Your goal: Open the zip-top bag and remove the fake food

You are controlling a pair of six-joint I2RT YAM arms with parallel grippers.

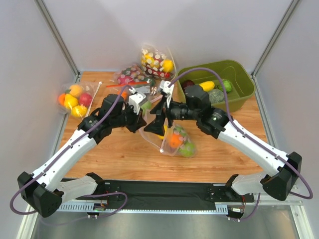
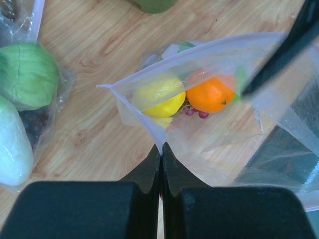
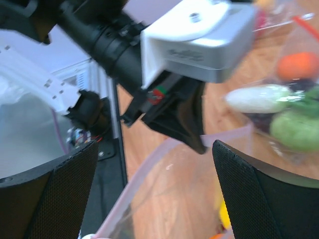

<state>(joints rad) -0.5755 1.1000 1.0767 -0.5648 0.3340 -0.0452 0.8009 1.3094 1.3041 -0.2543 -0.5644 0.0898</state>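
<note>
- Zip-top bag (image 1: 175,142) lies on the wooden table at centre frame in the top view, both arms meeting over its upper-left end.
- Fake food (image 2: 210,94) is inside it: a yellow and an orange fruit show just behind the lip, green ones deeper in.
- Left gripper (image 2: 160,155): pressed together, pinching the near lip of the bag.
- Right gripper (image 3: 154,149): spread wide, holding nothing; the pale zip strip runs between its fingers.
- Step, as judged: parting the mouth — it gapes partway.
- Next move likely calls for the right fingers to close on the far lip and draw away from the left, without tearing the film.
</note>
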